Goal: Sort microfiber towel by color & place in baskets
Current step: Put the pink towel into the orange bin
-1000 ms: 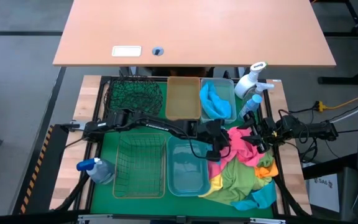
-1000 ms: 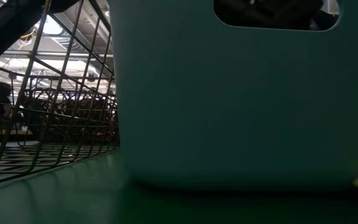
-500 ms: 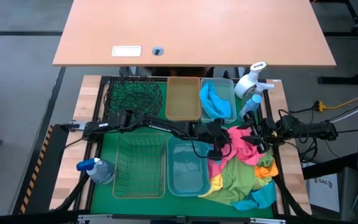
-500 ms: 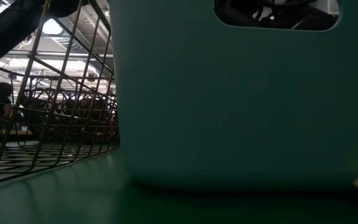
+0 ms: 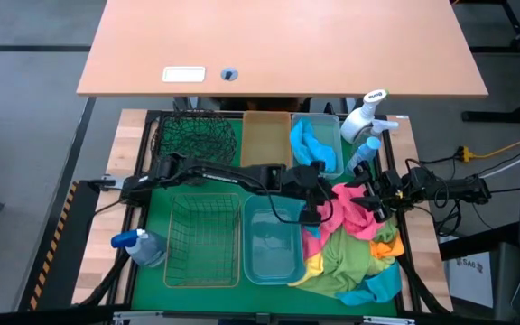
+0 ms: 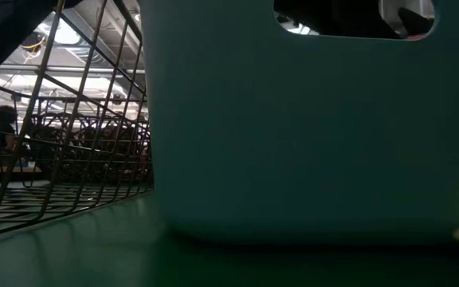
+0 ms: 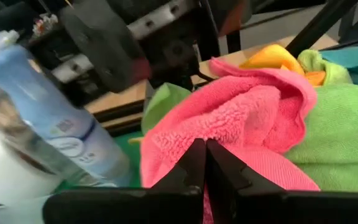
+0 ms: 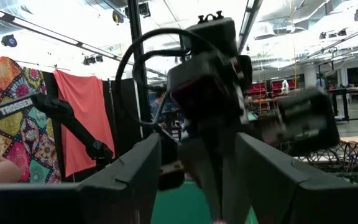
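A: What is the left gripper [image 7: 204, 163] doing?

B: Its two dark fingers [image 7: 192, 167] are clenched together on a fold of the pink towel [image 7: 241, 118]. The pinched fold sits right at the fingertips, and the rest of the towel bulges just beyond them, lying over a green towel [image 7: 337, 124] in the heap of towels [image 5: 355, 248] on the desk [image 5: 156, 226].

A: And the right gripper [image 8: 194, 162]?

B: It waits just across the heap from the left fingers, fingers half open and holding nothing.

A: Where are the baskets?

B: Behind the left fingers, towards that arm's base. Nearest is a blue bin [image 5: 272, 239], then a wire basket [image 5: 204, 239]. Farther back stand an amber bin [image 5: 266, 142], a mesh basket [image 5: 195, 135], and a pale bin [image 5: 319, 144] that already holds a blue towel [image 5: 310, 144]. None holds pink.

A: How should the lift go?

B: My judgement: the grip is thin, only an edge of cloth, so raise it straight and slowly until the pink towel hangs clear of the green one. If the green drags along, stop and shake it loose. A spray bottle [image 7: 55, 124] stands close beside the fingers; keep the swing away from it, then carry the towel to an empty basket.
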